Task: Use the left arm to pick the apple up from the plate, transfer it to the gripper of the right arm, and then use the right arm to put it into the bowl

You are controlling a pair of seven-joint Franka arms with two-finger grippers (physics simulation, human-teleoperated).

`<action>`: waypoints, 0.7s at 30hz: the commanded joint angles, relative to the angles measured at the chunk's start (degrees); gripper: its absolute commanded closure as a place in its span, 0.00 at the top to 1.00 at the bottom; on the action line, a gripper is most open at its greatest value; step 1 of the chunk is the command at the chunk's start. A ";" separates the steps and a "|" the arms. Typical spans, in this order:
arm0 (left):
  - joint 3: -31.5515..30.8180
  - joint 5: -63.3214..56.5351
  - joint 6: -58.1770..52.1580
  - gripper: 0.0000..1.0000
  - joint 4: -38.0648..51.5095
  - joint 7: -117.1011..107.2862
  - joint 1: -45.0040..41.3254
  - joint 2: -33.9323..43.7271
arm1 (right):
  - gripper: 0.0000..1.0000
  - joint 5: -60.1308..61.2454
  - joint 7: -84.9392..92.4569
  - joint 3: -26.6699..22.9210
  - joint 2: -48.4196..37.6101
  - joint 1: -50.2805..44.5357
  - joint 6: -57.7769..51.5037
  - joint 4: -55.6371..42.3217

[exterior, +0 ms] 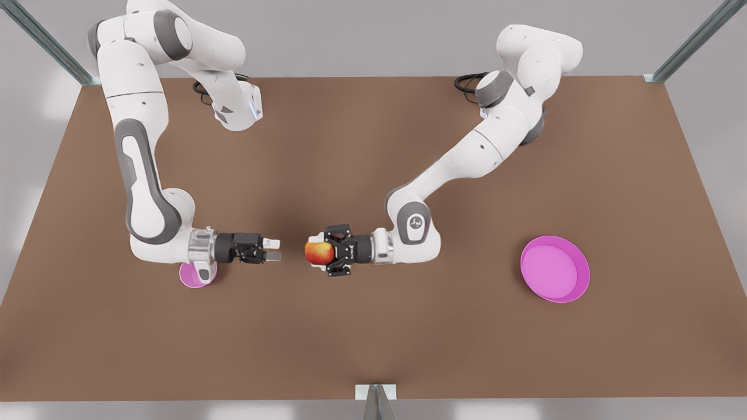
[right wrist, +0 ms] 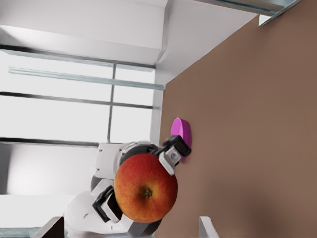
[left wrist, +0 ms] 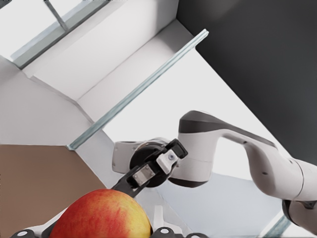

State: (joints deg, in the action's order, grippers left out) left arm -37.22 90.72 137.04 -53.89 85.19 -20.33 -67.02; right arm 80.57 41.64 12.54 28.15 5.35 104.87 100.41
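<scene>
Two arms meet over the middle of the brown table in the front view. The left gripper, broad and black with linkage fingers, points toward the front view's left and pinches the apple between its fingers, holding it clear of the table. Facing it, the right gripper reaches in from the opposite side, its two slim fingers spread apart and near the apple but not touching it. The plate lies flat on the table well behind the left gripper, beyond that arm's elbow. The bowl sits behind the right gripper, partly covered by the silver wrist cuff.

From the left wrist view, the apple sits right at the camera, cradled by the black finger bases. Just beyond it the right gripper faces it with its pale pads parted.

From the right wrist view, the apple is straight ahead of the claw, gripped on two sides by the left gripper. The plate shows edge-on far behind it on the table.
</scene>
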 commanded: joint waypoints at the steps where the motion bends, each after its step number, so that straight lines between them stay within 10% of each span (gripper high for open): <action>1: -0.05 0.16 -0.10 0.67 0.72 28.80 -0.42 -0.48 | 1.00 0.03 13.47 0.03 0.67 0.18 -1.25 -0.13; 21: -0.05 0.51 -0.10 0.67 0.81 28.80 -0.86 -1.27 | 1.00 2.93 9.77 1.34 6.04 -4.91 3.76 -4.43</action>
State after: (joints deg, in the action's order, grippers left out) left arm -37.29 91.41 137.47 -53.11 105.33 -21.18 -68.37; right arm 83.32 49.51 13.82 34.24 0.56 107.49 96.24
